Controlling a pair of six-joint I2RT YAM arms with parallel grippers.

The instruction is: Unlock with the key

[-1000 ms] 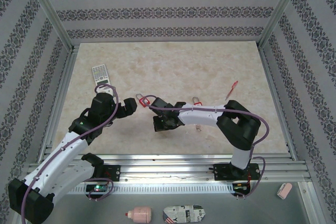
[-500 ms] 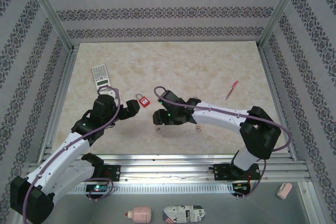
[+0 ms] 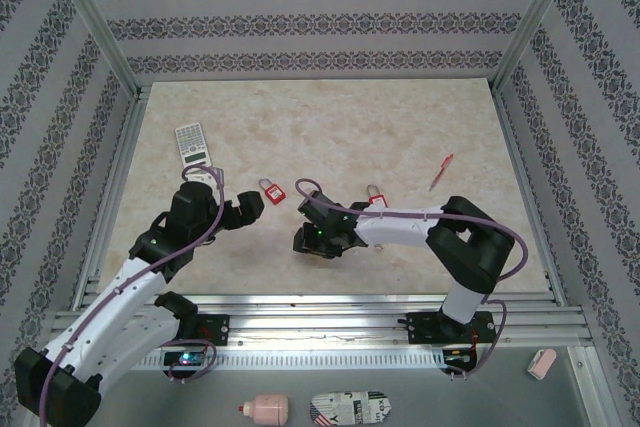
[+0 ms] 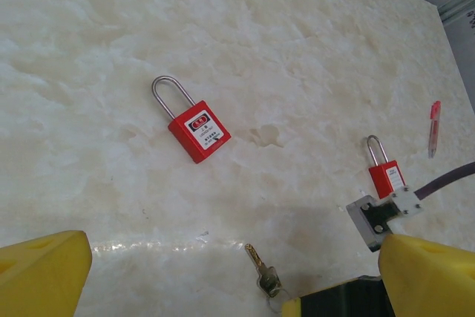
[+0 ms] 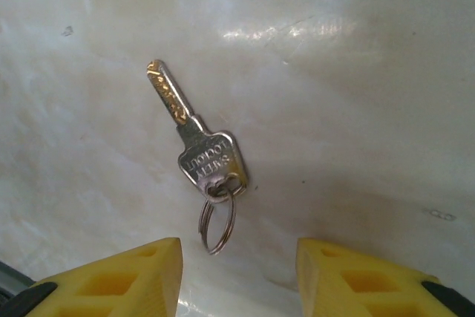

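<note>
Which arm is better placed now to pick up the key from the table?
Right. The right gripper is open just over the key, which lies free on the table. The left gripper, also open, points toward a red padlock.

The padlock point(image 4: 199, 130) and second padlock point(image 4: 385, 177) are red, the key point(image 5: 199, 152) silver-and-brass, the table point(image 4: 297, 50) marbled cream.

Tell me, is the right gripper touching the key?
Apart. The right wrist view shows the key lying flat, with bare table between it and the right gripper on both sides.
</note>
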